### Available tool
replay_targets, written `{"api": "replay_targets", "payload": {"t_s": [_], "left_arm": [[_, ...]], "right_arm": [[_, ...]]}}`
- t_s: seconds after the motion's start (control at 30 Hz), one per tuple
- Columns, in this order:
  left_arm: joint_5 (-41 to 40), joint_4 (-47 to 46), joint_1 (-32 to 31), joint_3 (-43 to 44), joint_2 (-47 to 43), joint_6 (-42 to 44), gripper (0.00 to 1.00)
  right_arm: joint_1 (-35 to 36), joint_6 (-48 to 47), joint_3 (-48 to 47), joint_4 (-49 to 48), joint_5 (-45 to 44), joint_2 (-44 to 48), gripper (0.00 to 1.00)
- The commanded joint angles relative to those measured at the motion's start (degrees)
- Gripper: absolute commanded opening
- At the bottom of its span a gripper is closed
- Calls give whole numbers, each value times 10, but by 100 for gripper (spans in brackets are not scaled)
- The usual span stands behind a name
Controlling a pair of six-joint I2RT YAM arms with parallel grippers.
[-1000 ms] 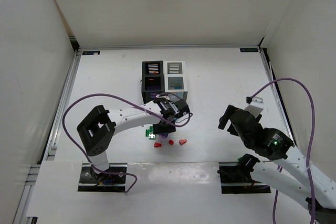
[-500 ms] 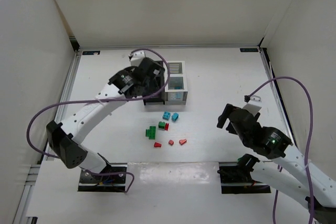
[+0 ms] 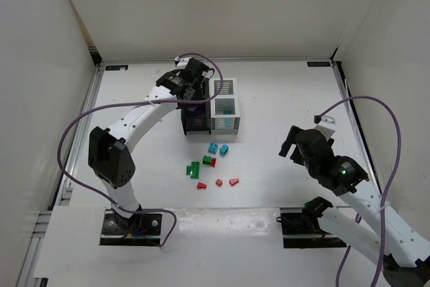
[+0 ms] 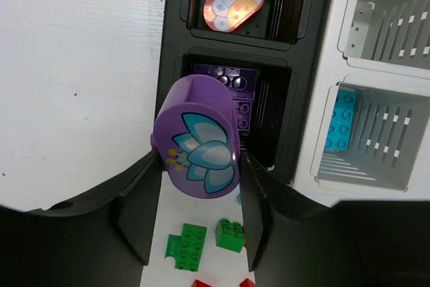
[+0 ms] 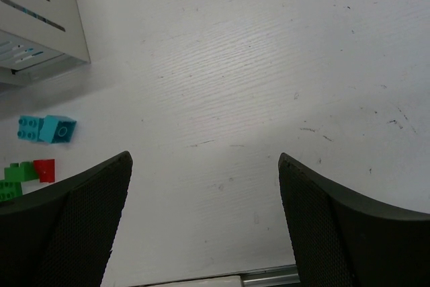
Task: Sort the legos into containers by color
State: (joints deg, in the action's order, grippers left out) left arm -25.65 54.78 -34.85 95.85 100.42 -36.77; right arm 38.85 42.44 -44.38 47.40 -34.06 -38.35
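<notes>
The left gripper [image 4: 199,186] is clenched on a purple rounded plastic piece with a blue flower print [image 4: 197,142]. It holds the piece over the black slatted plastic bin [image 4: 175,45], above the compartment containing dark purple bricks [image 4: 235,89]. The white slatted bin [image 4: 329,45] stands touching the black one. The right gripper [image 5: 205,220] hangs released over the white surface [image 5: 235,65], near loose teal bricks [image 5: 48,128].

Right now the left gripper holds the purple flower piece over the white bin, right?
No. The left gripper holds the purple flower piece over the black bin, above its compartment of purple bricks. The left wrist view shows it.
</notes>
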Motion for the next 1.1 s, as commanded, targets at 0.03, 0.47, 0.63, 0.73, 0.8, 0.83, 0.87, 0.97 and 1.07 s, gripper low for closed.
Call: {"api": "replay_targets", "payload": {"t_s": [0.03, 0.47, 0.63, 0.73, 0.8, 0.83, 0.87, 0.97, 1.07], "left_arm": [[30, -5, 7, 32, 4, 11, 50], [44, -11, 7, 16, -16, 18, 80], [53, -10, 6, -18, -84, 19, 100], [56, -9, 7, -101, -169, 1, 100], [58, 1, 6, -177, -248, -25, 100], [58, 7, 6, -196, -268, -34, 100], [60, 18, 7, -215, -311, -54, 100], [75, 38, 0, -310, -411, -81, 100], [68, 69, -4, -384, -488, -87, 100]], "right_arm": [[-30, -26, -7, -36, 37, 1, 90], [-33, -44, -2, -53, 55, -11, 90], [15, -46, -11, -63, 41, -48, 90], [60, -45, -24, -90, 34, -94, 90], [103, -42, -38, -127, 26, -144, 90], [123, -42, -40, -128, 23, -160, 90], [131, -39, -55, -142, 22, -174, 90], [148, -33, -83, -177, 31, -288, 89], [171, -31, -116, -215, 25, -377, 88]]}}
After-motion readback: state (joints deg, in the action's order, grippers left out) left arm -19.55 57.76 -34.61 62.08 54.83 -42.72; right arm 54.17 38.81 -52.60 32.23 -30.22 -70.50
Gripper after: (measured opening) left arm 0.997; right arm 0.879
